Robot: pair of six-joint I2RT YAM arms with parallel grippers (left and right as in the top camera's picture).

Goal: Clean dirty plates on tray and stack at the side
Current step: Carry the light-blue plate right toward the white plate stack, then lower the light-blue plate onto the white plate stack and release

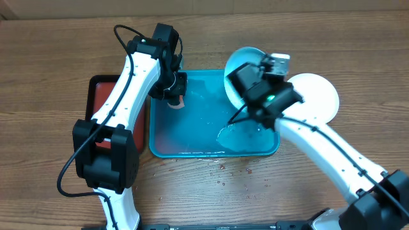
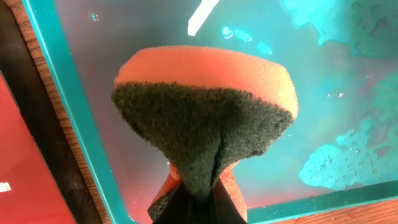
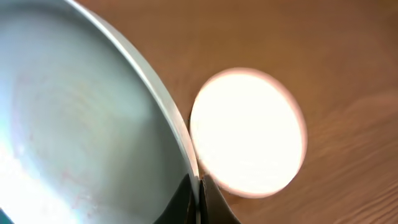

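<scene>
My right gripper point(image 1: 241, 82) is shut on the rim of the pale blue plate point(image 1: 246, 60) and holds it tilted above the far right corner of the turquoise tray point(image 1: 192, 148). In the right wrist view the fingers point(image 3: 199, 190) pinch the plate's edge point(image 3: 74, 124), which shows faint red smears. The white plate point(image 1: 317, 96) lies on the table right of the tray, also in the right wrist view point(image 3: 249, 130). My left gripper point(image 1: 174, 96) is shut on an orange and dark green sponge point(image 2: 205, 106) over the tray's far left part. The yellow-green rimmed plate is not in view.
The tray floor is wet, with a large puddle point(image 1: 246, 137) at its near right and more puddles in the left wrist view point(image 2: 333, 165). A red black-rimmed tray point(image 1: 102, 96) lies just left of the turquoise tray. Small crumbs point(image 1: 223, 167) dot the table in front.
</scene>
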